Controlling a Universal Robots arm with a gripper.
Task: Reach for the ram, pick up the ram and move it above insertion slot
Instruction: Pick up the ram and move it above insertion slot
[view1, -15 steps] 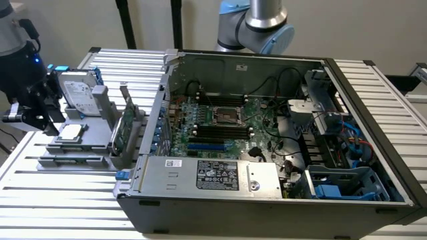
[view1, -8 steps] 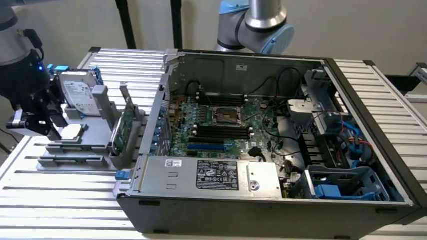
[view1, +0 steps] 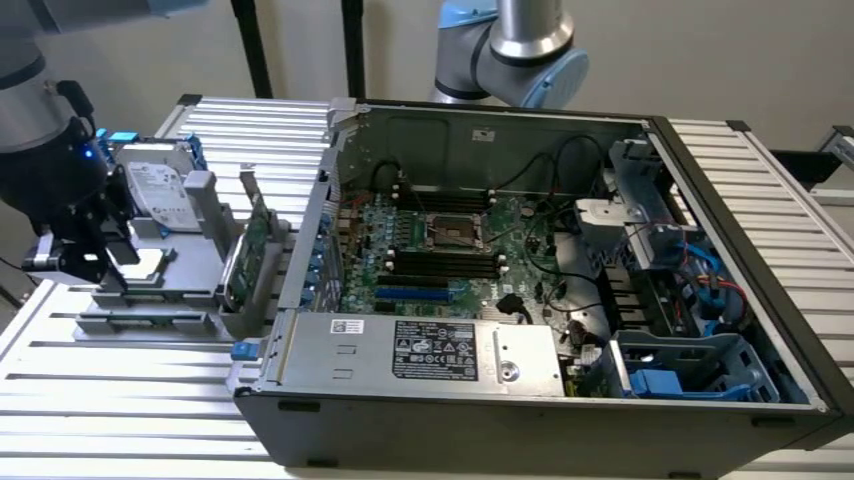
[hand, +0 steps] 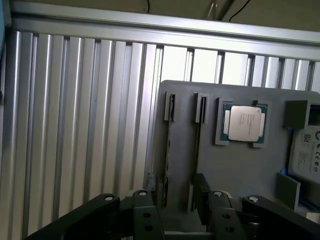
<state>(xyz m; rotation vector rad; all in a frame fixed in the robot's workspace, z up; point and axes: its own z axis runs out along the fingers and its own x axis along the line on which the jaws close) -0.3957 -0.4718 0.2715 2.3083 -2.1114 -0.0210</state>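
While the gripper (hand: 175, 196) hangs low over the grey fixture plate (hand: 240, 170), its two black fingers (hand: 146, 215) stand spread wide, with nothing clamped between them. The ram (hand: 167, 150) is seated on edge in a narrow slot of the plate, seen from above as a thin dark-green strip. It runs straight away from the gripper, and its near end falls inside the gap between the fingers, closer to one of them than to the other. Whether either finger touches the stick cannot be told; the ram sits fully down in its slot, not lifted. A second slot (hand: 198, 145) lies parallel just beside it, lining up with the inner edge of the other finger; it also holds a dark strip, too thin to identify. Beyond that finger, farther out on the plate, a processor chip (hand: 243, 123) lies flat in a square pocket, and past it the labelled hard drive (hand: 306, 160) stands at the plate's margin. On the ram's other side there is the ribbed aluminium table (hand: 75, 125). In the exterior view a green expansion card (view1: 247, 262) stands upright between the gripper's end of the fixture and the open computer case (view1: 534, 420), which sits well apart from the gripper.
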